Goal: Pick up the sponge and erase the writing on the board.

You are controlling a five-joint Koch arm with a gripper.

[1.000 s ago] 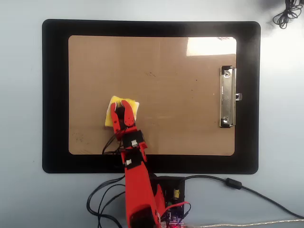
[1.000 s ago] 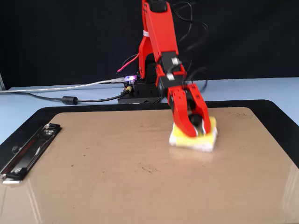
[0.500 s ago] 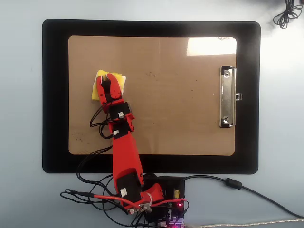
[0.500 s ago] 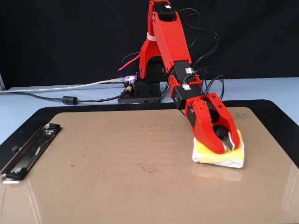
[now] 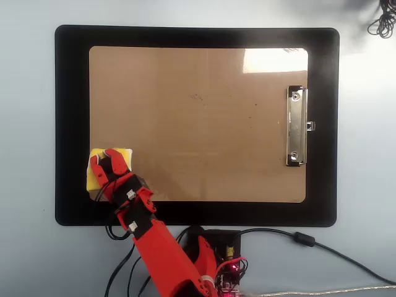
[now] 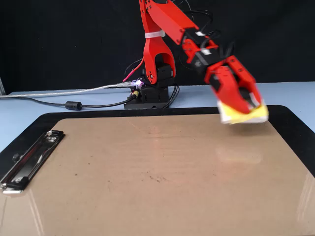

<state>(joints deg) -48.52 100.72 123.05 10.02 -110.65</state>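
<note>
The tan board [image 5: 204, 124] [image 6: 147, 167] lies on a black mat, its silver clip [image 5: 296, 126] [image 6: 29, 157] at the right in the overhead view. My red gripper [image 5: 104, 159] [image 6: 254, 102] is shut on the yellow sponge [image 5: 125, 155] [image 6: 248, 117]. In the overhead view the sponge straddles the board's left edge near its lower corner. The fixed view shows it tilted and raised slightly above the surface at the far right. No writing shows on the board, only faint dark specks [image 5: 197, 97].
The black mat [image 5: 71, 124] [image 6: 295, 123] frames the board on all sides. The arm's base and electronics [image 5: 216, 247] [image 6: 147, 93] sit at the mat's near edge in the overhead view, with cables [image 5: 309, 241] trailing right. A coiled wire [image 5: 382, 21] lies at the top right.
The gripper swept the sponge from mid-board up and left, then back down to the board's lower-left edge in the overhead view. In the fixed view the sponge is now raised off the surface.
</note>
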